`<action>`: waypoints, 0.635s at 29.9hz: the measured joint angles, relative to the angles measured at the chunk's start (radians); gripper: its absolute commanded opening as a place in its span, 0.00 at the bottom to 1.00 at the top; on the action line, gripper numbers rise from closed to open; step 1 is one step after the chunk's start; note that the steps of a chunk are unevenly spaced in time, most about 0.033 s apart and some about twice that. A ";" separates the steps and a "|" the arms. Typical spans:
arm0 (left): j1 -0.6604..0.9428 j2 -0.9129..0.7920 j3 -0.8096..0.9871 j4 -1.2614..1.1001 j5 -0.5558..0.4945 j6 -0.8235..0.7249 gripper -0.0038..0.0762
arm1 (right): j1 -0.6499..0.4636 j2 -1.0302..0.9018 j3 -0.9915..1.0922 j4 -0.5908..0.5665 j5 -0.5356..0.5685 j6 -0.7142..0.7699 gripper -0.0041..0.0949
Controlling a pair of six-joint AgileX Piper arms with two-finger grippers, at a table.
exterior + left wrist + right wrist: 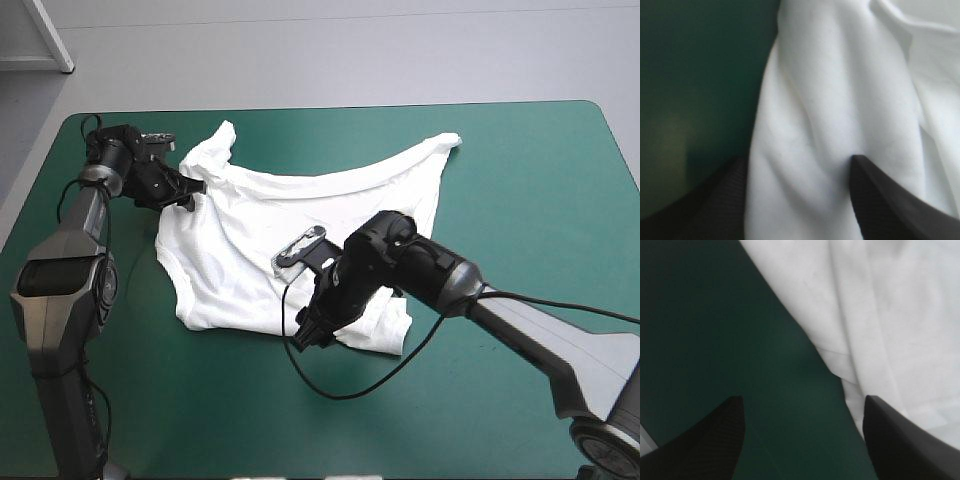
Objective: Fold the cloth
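- Left of the T-shirt (270, 230), the left tool (190, 195) sits low at the garment's shoulder, just below the upturned sleeve (215, 145). It is released: in its wrist view the black fingers (885, 205) stand wide apart, with a ridge of white cloth lying between them unpinched. The step in hand looks like taking hold before a first fold.
- The T-shirt lies spread but rumpled on the teal-green worktop (520, 180), nearer its left edge than its right. The far hem runs out to a point and creases cross the middle.
- At the T-shirt's near edge, the right tool (305, 335) is likewise released. In its wrist view one finger (715, 440) is over bare cover and the other is at the rim of the cloth.
- The next move probably calls for each tool to clench on an edge of the cloth. The right one would first have to slide toward the T-shirt, so the hem sits between its fingers rather than beside them.
- Just right of that tool, the T-shirt's near corner (385, 325) is doubled over in a bunch. That and the creases are likely to spoil a clean fold unless smoothed.
- Right of the T-shirt, only bare worktop shows.
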 measured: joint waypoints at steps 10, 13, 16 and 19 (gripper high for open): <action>-0.022 0.017 -0.011 0.042 -0.009 -0.004 0.04 | 0.115 0.086 0.001 -0.072 -0.095 -0.031 0.67; -0.023 0.018 -0.012 0.037 -0.003 -0.004 0.04 | 0.141 0.093 0.001 -0.073 -0.164 -0.070 0.67; -0.024 0.018 -0.013 0.034 -0.002 -0.005 0.04 | 0.161 0.109 0.001 -0.087 -0.225 -0.089 0.67; -0.024 0.018 -0.013 0.032 -0.001 -0.008 0.04 | 0.172 0.137 0.001 -0.119 -0.281 -0.093 0.67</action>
